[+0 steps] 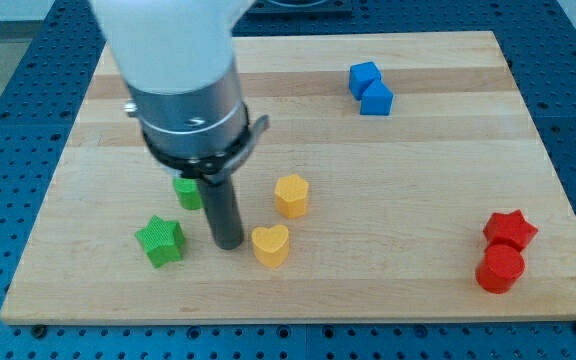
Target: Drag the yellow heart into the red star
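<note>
Push barely begun: my tip point(229, 243) stands just to the view's left of the yellow heart point(270, 244), with nearly half the width of the board left to cover.

You have no hand to read here, only a bare rod that grasps nothing; whether its end already touches the heart or stops just short, you cannot tell. Working outward, a yellow block point(292, 195) of unclear shape sits just above the heart, a green star point(159, 241) lies to the tip's left, and a green block point(188, 192) is half hidden behind the rod. Two blue blocks point(370, 88) touch near the view's top. Your target, the red star point(509, 230), waits well apart at the right edge of the wooden board point(418, 170), touching a red cylinder point(499, 269) below it. By this showing, nearly all the travel remains.
</note>
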{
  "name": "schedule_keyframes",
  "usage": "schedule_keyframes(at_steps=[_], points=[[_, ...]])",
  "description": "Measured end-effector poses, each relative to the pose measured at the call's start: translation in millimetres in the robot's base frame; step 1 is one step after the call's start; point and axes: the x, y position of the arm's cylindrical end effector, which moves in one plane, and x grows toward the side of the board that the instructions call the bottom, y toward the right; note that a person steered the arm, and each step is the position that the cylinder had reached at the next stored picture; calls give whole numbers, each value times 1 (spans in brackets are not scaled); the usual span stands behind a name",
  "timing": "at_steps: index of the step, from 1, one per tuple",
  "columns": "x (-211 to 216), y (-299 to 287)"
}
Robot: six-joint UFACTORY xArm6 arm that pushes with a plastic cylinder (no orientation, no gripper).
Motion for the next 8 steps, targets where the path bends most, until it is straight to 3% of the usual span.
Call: schedule_keyframes(at_steps=[2,5,8], points=[[6,28],[28,8],[6,83]])
